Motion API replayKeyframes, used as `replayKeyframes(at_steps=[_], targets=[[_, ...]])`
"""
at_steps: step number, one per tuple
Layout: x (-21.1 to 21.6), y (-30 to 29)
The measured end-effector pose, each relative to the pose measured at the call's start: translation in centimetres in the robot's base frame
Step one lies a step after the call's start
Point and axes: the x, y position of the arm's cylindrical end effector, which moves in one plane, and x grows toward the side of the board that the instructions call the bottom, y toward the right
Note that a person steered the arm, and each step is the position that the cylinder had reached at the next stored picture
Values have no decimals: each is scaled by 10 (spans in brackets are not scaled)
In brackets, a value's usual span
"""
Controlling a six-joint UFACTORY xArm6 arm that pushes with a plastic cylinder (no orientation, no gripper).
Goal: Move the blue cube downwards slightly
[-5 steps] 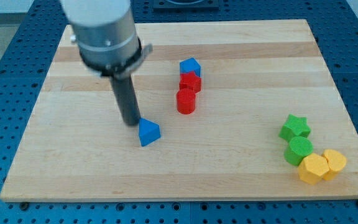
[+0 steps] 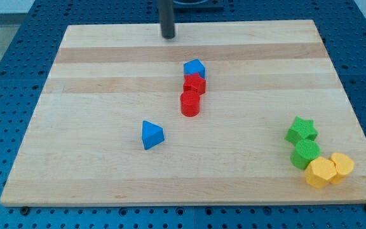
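Note:
The blue cube (image 2: 194, 69) sits on the wooden board (image 2: 94, 159) above centre, touching a red star-shaped block (image 2: 194, 84) just below it. A red cylinder (image 2: 190, 104) stands directly below that, so the three form a short column. My tip (image 2: 168, 37) is at the board's top edge, up and to the left of the blue cube and well apart from it. A blue triangular block (image 2: 151, 135) lies alone at the lower left of centre.
At the view's lower right sit a green star (image 2: 301, 130), a green cylinder (image 2: 305, 154), and two yellow blocks (image 2: 321, 172) (image 2: 342, 167) close together near the board's right edge.
My tip has moved from beside the blue triangular block up and to the right, to the board's top edge. No block has moved.

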Motion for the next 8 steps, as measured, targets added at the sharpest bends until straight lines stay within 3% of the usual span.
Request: replayKeyframes(at_steps=[1,4,8], targets=[[61,75],[126,83],[138,83]])
